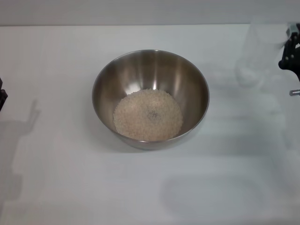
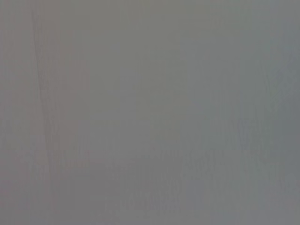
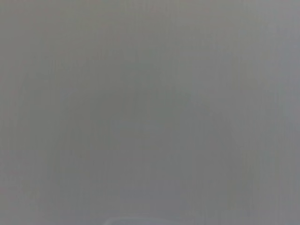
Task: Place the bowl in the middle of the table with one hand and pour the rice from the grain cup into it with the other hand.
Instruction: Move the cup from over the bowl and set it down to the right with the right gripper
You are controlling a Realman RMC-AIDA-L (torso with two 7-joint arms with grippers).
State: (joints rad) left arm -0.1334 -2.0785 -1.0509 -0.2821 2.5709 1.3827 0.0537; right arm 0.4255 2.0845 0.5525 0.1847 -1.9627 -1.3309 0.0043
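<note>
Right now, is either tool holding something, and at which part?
Yes. The grain cup is held in the right tool at the far right; at which part cannot be told. The left tool holds nothing visible.

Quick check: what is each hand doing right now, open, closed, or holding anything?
Left hand: only a dark sliver at the table's left edge; its state cannot be told.
Right hand: at the far right edge, closed on the grain cup.

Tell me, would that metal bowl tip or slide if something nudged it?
The bowl would probably slide rather than tip: it sits wide and low on the smooth table. The rice pooled at its bottom likely steadies it. Its shiny wall looks slippery.
</note>
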